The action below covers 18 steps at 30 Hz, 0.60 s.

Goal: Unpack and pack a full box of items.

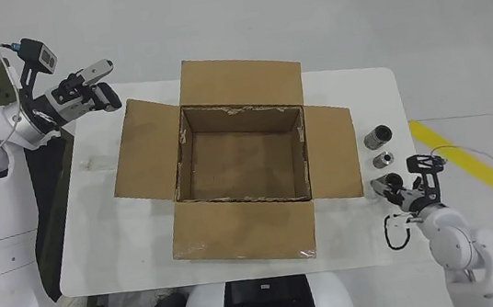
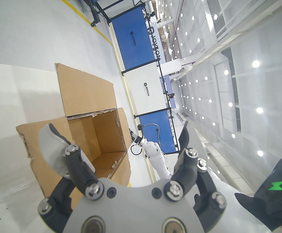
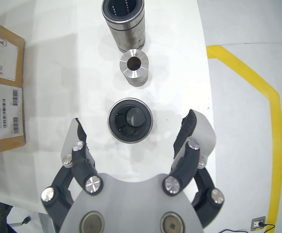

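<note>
We see the box (image 1: pixel 240 82) open at mid worktop (image 1: pixel 117 234), four flaps spread. Free worktop shows left and near. Along the right edge stand the far cylinder (image 1: pixel 377 136), middle cylinder (image 1: pixel 383 160) and near cylinder (image 1: pixel 392 182). The right end effector (image 3: pixel 134 123), released, hangs over the near cylinder, fingers clear of it. The left end effector (image 1: pixel 101 83), released, hangs at the far left corner. A yellow line (image 1: pixel 471 172) crosses the grey floor (image 1: pixel 348 2).
</note>
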Tool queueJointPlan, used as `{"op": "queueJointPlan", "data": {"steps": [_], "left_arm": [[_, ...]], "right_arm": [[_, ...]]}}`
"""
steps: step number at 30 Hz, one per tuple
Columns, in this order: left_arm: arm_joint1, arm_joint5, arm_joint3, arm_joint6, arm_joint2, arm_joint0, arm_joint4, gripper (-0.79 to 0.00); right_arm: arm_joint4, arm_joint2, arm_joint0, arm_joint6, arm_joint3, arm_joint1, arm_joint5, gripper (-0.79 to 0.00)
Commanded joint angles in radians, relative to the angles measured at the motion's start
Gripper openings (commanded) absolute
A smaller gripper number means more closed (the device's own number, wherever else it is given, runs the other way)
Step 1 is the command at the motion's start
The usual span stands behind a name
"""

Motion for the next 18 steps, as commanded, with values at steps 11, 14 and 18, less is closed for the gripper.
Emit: {"op": "queueJointPlan", "data": {"steps": [11, 14, 18], "left_arm": [[0.000, 0.000, 0.000, 0.000, 0.000, 0.000, 0.000, 0.000], [0.000, 0.000, 0.000, 0.000, 0.000, 0.000, 0.000, 0.000], [0.000, 0.000, 0.000, 0.000, 0.000, 0.000, 0.000, 0.000]], "right_arm": [[-0.012, -0.017, 0.029, -0.011, 0.040, 0.001, -0.002, -0.092], [-0.013, -0.021, 0.034, -0.010, 0.046, 0.002, -0.006, -0.166], [-0.016, -0.025, 0.039, -0.015, 0.050, 0.003, -0.012, -0.231]]}}
